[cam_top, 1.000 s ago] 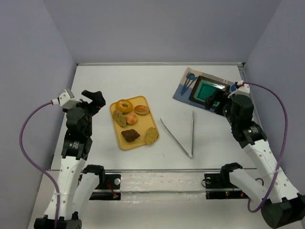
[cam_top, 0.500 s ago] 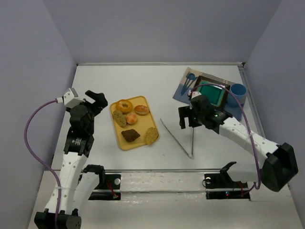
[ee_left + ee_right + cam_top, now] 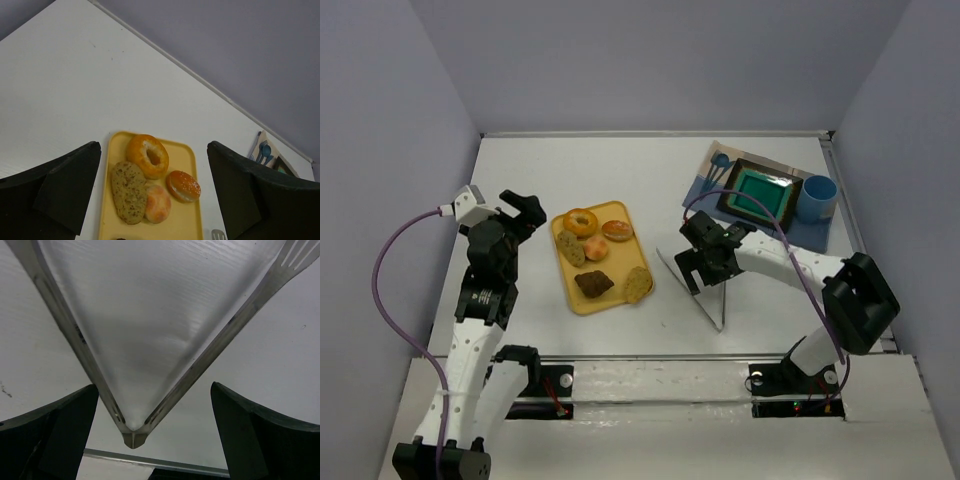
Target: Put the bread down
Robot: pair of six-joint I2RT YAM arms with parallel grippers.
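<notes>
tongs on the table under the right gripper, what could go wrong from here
The right gripper is open over the tongs, which lie flat; closing on those thin arms might skid or twist them. The bread sits close to a seeded slice on the tray, so the tongs' tips could knock that neighbour.

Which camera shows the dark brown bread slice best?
Top external: the bread lies whole on the yellow tray, at its near end. Left wrist crops the tray just short of it; right wrist shows only the tongs.
</notes>
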